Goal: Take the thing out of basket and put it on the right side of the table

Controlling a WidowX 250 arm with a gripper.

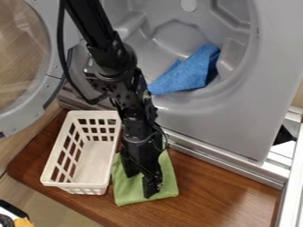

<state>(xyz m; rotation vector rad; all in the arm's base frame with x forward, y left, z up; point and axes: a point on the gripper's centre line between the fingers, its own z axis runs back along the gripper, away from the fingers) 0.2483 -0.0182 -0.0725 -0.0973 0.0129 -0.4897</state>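
Green cloth (165,179) flat on surface (220,195), just right of basket (89,166). Gripper (141,185) over cloth, fingers apart, nothing pinched. Cloth looks released; best lift straight up, fingers spread, to avoid snagging fabric or basket rim.

The black, jointed WidowX robot arm (123,84) comes in from the top edge, left of centre, and slants down toward the lower middle. Its black two-finger end effector (139,186) hangs pointing downward, its two fingers spread apart with a gap between them.
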